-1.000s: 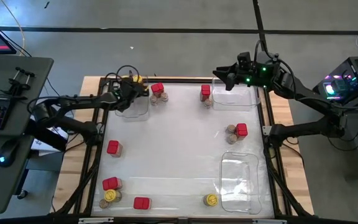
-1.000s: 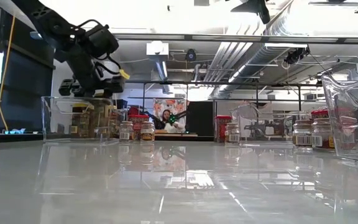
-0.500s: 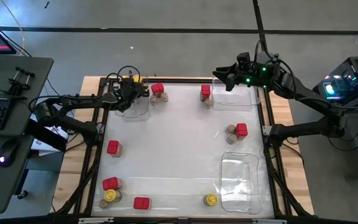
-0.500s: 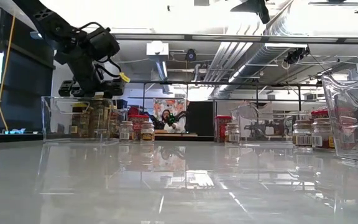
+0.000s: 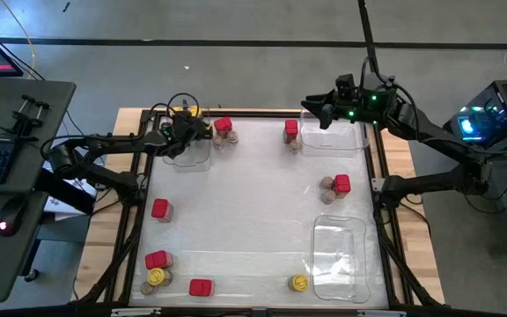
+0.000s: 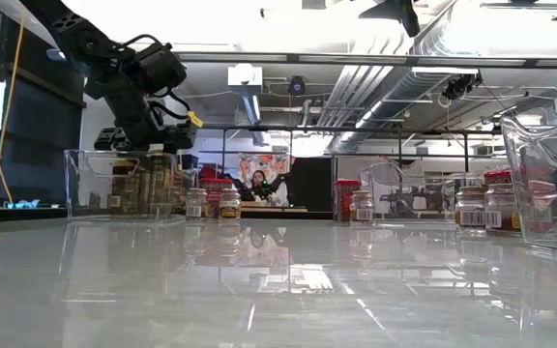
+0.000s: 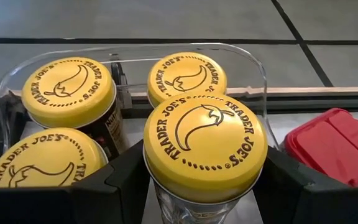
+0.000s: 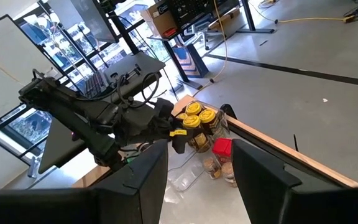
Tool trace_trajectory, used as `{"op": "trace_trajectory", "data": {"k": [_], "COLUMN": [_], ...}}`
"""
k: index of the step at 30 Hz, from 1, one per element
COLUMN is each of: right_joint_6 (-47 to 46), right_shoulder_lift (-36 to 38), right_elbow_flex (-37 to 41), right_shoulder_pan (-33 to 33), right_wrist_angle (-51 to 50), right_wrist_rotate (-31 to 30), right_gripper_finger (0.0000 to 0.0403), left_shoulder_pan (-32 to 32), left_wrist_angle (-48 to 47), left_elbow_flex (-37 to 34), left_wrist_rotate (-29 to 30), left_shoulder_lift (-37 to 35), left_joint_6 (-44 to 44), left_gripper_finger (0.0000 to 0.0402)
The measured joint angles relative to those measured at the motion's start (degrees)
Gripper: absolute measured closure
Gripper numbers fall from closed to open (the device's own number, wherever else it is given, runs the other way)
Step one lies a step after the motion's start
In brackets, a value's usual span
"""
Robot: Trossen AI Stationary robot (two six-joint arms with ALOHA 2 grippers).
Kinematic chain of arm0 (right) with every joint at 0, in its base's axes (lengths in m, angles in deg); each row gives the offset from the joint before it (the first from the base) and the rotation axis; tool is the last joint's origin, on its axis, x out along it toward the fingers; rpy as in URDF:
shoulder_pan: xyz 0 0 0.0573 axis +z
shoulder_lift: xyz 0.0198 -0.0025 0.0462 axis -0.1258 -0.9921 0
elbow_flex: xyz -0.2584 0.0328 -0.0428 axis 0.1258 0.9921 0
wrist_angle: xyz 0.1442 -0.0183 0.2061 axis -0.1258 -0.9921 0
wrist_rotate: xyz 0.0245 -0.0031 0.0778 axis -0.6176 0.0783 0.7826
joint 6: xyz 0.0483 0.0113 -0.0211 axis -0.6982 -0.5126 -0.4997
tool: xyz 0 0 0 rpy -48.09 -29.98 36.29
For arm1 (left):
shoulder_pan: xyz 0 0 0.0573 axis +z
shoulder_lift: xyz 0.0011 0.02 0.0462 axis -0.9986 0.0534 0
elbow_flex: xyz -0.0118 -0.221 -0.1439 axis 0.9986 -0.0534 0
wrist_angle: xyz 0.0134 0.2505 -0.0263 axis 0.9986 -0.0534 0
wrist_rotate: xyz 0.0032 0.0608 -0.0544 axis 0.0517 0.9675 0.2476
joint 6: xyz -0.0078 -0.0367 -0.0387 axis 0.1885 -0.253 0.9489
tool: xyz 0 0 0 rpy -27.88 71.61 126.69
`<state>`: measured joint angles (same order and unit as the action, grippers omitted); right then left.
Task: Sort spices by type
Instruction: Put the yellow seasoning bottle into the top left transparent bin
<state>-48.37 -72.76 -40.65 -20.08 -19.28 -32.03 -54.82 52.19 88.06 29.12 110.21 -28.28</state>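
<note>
My left gripper (image 5: pixel 192 129) is at the clear tray (image 5: pixel 187 151) at the far left, shut on a yellow-lidded spice jar (image 7: pixel 205 143). Three more yellow-lidded jars (image 7: pixel 67 90) stand in that tray. Red boxes (image 5: pixel 159 209), brown-lidded jars (image 5: pixel 327 185) and yellow-lidded jars (image 5: pixel 155 276) stand scattered on the table. My right gripper (image 5: pixel 311 104) hangs open, high over the far right tray (image 5: pixel 337 139), with nothing between its fingers (image 8: pixel 148 180). My left gripper pinches the jar's glass body (image 7: pixel 166 202) just under the yellow lid, one finger (image 7: pixel 120 183) on each side. The fingers slant down from the table's left. The jar stands upright inside the tray; whether its base rests on the tray floor I cannot tell.
A red box (image 7: pixel 331 143) with small jars stands just right of the far left tray. Another red box (image 5: pixel 290 129) is beside the far right tray. A third clear tray (image 5: pixel 340 255) lies at the near right. The table's middle (image 5: pixel 245 202) holds nothing.
</note>
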Motion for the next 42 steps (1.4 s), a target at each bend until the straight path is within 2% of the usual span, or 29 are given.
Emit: {"op": "trace_trajectory", "data": {"k": [5, 12, 16, 26, 36, 42], "right_joint_6": [0.1, 0.6, 0.6, 0.4, 0.3, 0.6], "right_shoulder_lift": [0.0, 0.0, 0.0, 0.0, 0.0, 0.0], "right_elbow_flex": [0.0, 0.0, 0.0, 0.0, 0.0, 0.0], "right_shoulder_pan": [0.7, 2.6, 3.5, 4.2, 4.2, 4.2], "right_wrist_angle": [-0.2, -0.2, -0.2, -0.2, -0.2, -0.2], "right_wrist_rotate": [0.2, 0.2, 0.0, -0.2, -0.3, -0.3], "right_gripper_finger": [0.0231, 0.0231, 0.0231, 0.0231, 0.0231, 0.0231], "left_shoulder_pan": [0.0, 0.0, 0.0, 0.0, 0.0, 0.0], "left_wrist_angle": [-0.9, -2.7, -2.3, -2.2, -1.9, -1.1], "left_elbow_flex": [0.0, 0.0, 0.0, 0.1, 0.1, 0.1], "left_wrist_rotate": [0.1, 2.2, 2.2, 0.6, -2.9, -3.0], "left_shoulder_lift": [0.0, 0.0, 0.0, -2.3, -9.0, -14.1], "left_joint_6": [0.0, 2.5, 2.5, 2.5, 2.4, 2.4], "left_gripper_finger": [0.0185, 0.0131, 0.0113, 0.0112, 0.0112, 0.0112]}}
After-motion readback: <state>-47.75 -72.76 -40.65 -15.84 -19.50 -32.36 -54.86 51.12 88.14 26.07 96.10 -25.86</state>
